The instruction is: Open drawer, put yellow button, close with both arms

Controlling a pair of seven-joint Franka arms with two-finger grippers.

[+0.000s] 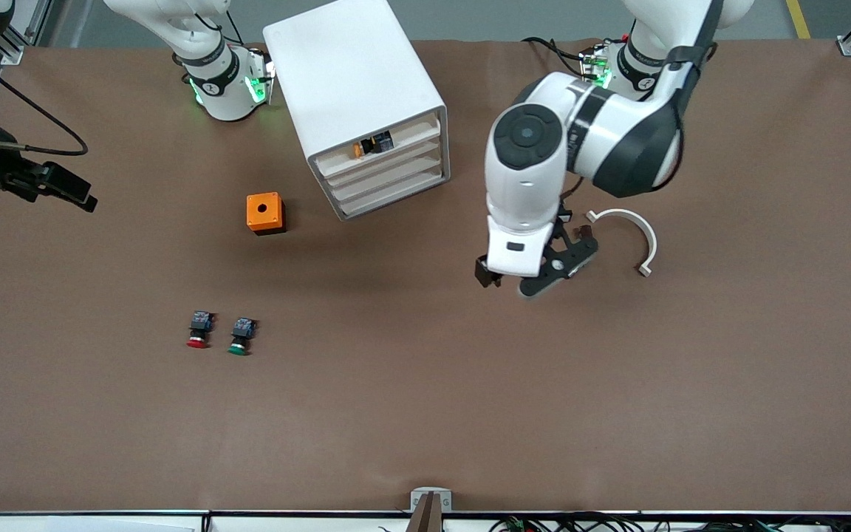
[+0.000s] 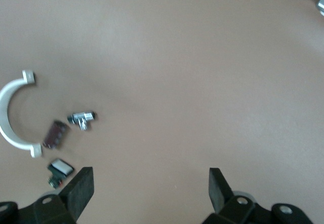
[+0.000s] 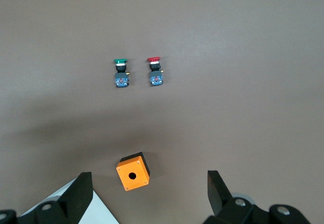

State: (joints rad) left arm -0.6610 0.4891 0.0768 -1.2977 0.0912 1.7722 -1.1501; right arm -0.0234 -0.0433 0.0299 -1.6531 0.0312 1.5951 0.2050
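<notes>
The white cabinet (image 1: pixel 351 81) stands near the robots' bases, and one corner of it shows in the right wrist view (image 3: pixel 66 206). Its top drawer (image 1: pixel 418 131) stands a little open. The yellow button (image 1: pixel 368 146) lies inside it, orange cap toward the right arm's end. My left gripper (image 1: pixel 521 281) is open and empty, high over bare table beside the cabinet toward the left arm's end; its jaws are wide apart in the left wrist view (image 2: pixel 150 172). My right gripper (image 3: pixel 149 178) is open and empty, held high above the orange box.
An orange box (image 1: pixel 265 213) with a round hole sits beside the cabinet. A red-capped button (image 1: pixel 198 330) and a green-capped button (image 1: pixel 241 336) lie nearer the front camera. A white half ring (image 1: pixel 636 236) and a few small parts (image 2: pixel 81 118) lie by the left gripper.
</notes>
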